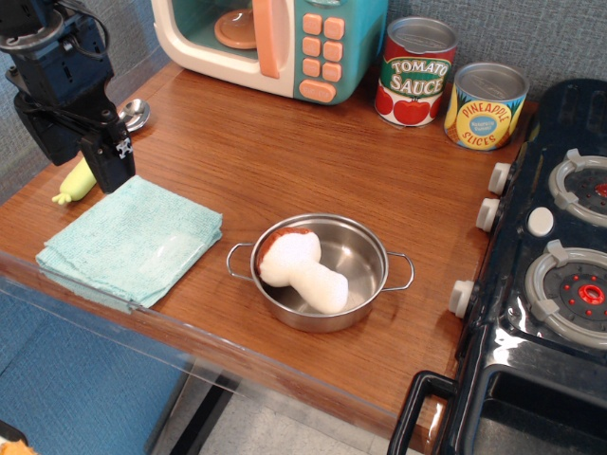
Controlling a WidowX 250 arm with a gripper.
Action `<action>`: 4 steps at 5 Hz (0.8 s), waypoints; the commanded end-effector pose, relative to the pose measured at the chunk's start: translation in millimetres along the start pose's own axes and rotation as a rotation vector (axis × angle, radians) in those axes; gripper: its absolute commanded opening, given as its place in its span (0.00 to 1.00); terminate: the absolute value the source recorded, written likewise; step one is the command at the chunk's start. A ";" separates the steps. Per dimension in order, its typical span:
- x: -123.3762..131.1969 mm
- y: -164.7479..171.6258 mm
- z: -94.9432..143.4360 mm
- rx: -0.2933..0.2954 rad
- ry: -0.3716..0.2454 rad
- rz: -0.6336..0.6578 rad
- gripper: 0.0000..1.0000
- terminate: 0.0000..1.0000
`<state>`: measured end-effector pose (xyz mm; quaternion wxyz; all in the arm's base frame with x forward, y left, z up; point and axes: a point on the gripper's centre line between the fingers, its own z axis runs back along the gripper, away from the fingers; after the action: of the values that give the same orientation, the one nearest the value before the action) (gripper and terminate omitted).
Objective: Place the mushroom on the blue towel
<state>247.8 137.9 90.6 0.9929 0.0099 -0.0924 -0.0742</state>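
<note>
The mushroom lies on its side inside a steel pot near the table's front, brown cap to the left, white stem pointing right. The blue towel lies folded flat at the front left of the wooden table, left of the pot. My gripper hangs at the far left, just above the towel's back edge, well away from the mushroom. Its black fingers look close together and hold nothing that I can see.
A yellow-handled spoon lies behind the gripper at the left edge. A toy microwave stands at the back, with a tomato sauce can and pineapple can to its right. A toy stove borders the right.
</note>
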 end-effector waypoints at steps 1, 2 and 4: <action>0.0 0.0 0.0 0.000 0.000 0.000 1.00 0.00; 3.1 -4.5 -0.2 0.000 0.007 -0.025 1.00 0.00; 28.3 -45.2 0.2 -0.050 -0.049 -0.203 1.00 0.00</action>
<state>268.9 85.4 81.9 0.9795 -0.0214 -0.0961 -0.1758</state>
